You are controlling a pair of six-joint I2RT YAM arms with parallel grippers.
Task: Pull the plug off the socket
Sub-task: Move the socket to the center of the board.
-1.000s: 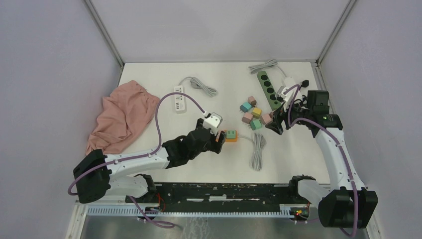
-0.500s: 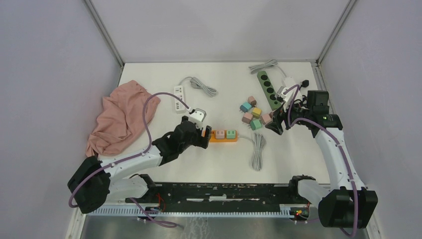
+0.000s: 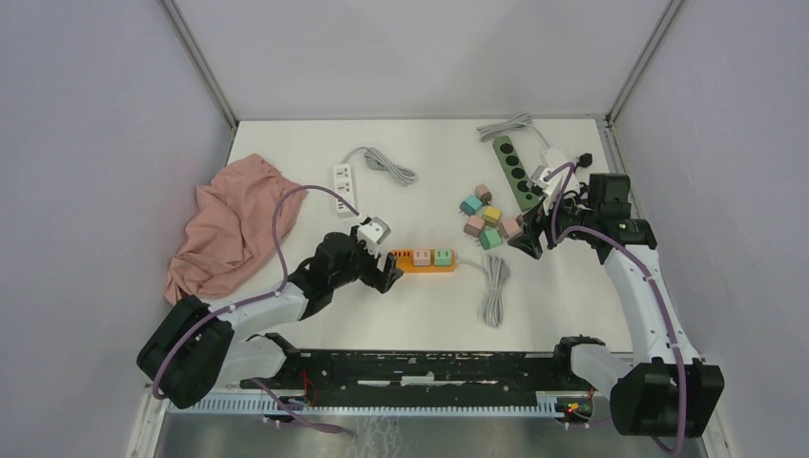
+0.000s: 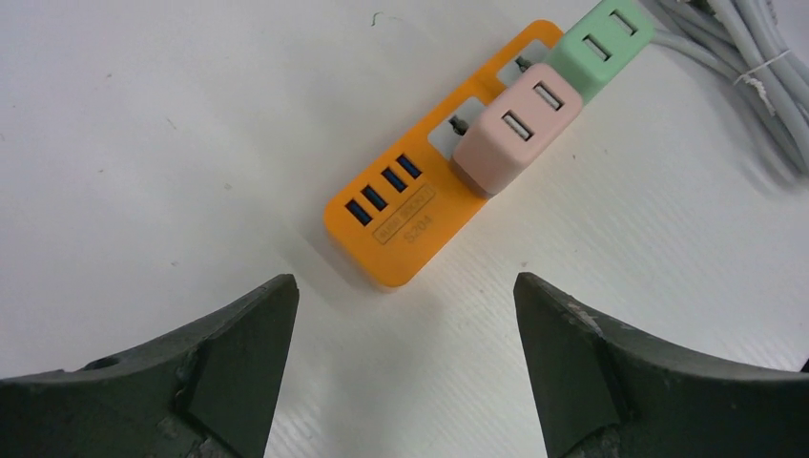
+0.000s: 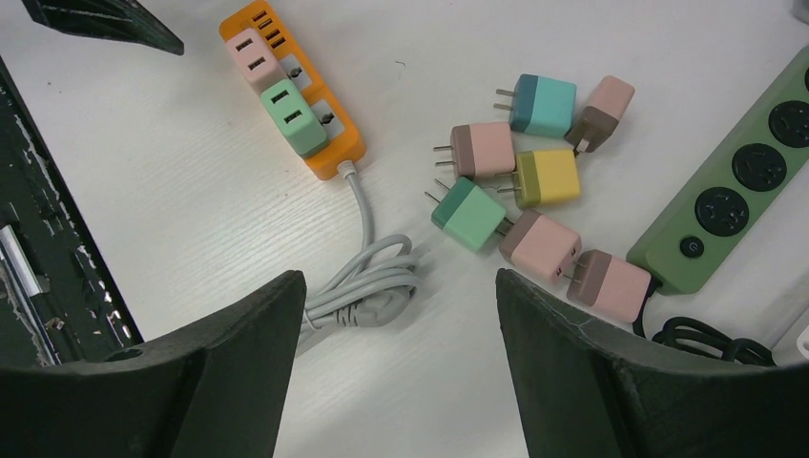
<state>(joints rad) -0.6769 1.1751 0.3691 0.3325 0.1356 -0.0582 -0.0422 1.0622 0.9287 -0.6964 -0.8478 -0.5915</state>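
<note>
An orange socket strip [image 3: 426,260] lies mid-table with a pink plug [image 3: 421,257] and a green plug [image 3: 442,256] seated in it. In the left wrist view the strip [image 4: 420,205] lies just ahead of my fingers, with the pink plug [image 4: 515,129] and the green plug [image 4: 601,43] standing upright on it. My left gripper [image 3: 386,272] [image 4: 405,286] is open and empty, just short of the strip's USB end and not touching it. The right gripper [image 3: 527,243] [image 5: 401,281] hovers open and empty to the right of the strip [image 5: 291,91].
Several loose coloured plugs [image 3: 487,219] [image 5: 534,176] lie near a green power strip [image 3: 513,172] [image 5: 744,181]. The orange strip's grey cable [image 3: 494,286] [image 5: 367,286] is coiled to its right. A white power strip [image 3: 343,186] and a pink cloth [image 3: 238,219] lie at the left.
My left gripper has drawn back to the left, off the orange strip, and its jaws have opened wider. Both plugs stay seated. The right arm has not moved.
</note>
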